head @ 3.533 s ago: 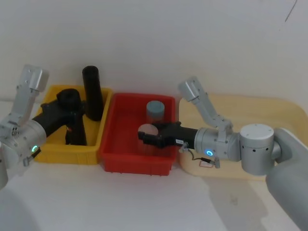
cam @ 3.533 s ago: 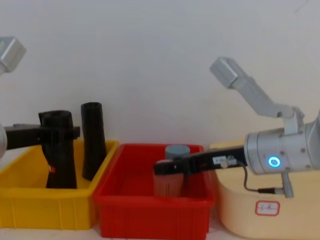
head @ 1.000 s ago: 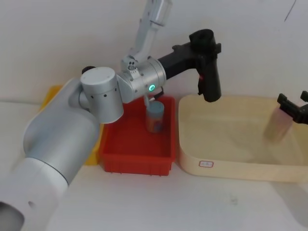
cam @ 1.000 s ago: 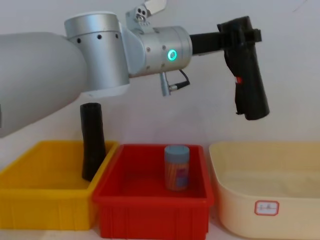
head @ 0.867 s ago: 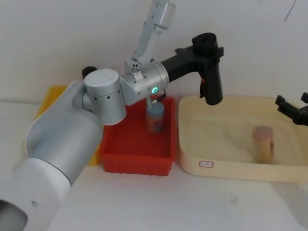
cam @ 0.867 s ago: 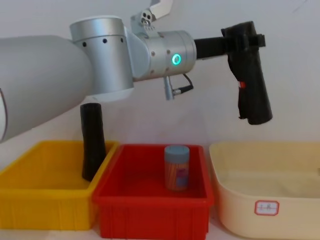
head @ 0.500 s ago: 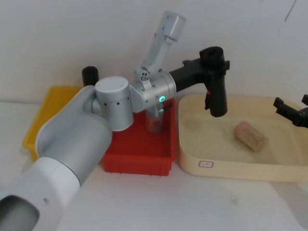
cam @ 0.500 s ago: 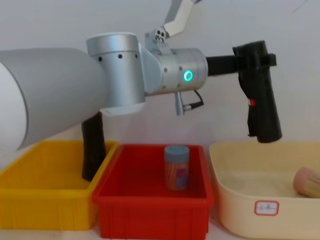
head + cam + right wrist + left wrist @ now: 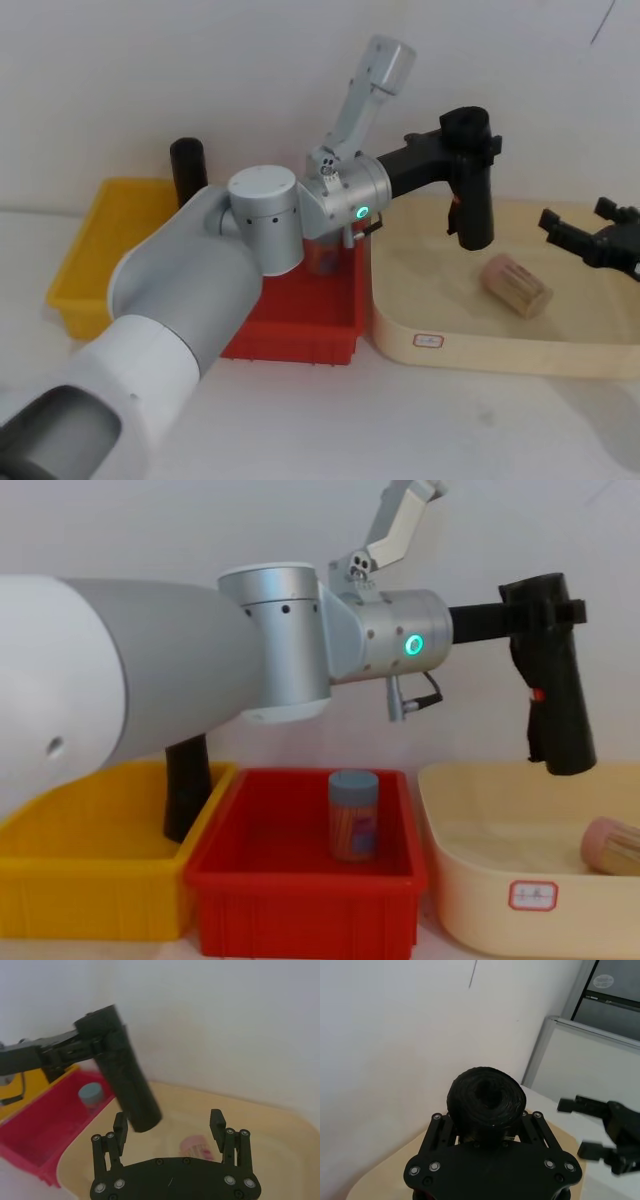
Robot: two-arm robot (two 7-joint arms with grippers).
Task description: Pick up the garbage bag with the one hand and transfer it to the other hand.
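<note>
Our left claw [image 9: 470, 140] is clamped tight across the top of the garbage bag [image 9: 472, 205], and the roll hangs upright below it, over the far left corner of the cream tub [image 9: 480, 352]. Our right claw [image 9: 168, 1121] hovers wide open and empty toward the tub's right edge, apart from the roll. For a clean handover, we'd bring that open claw around the free lower half, close firmly, then release the left.
</note>
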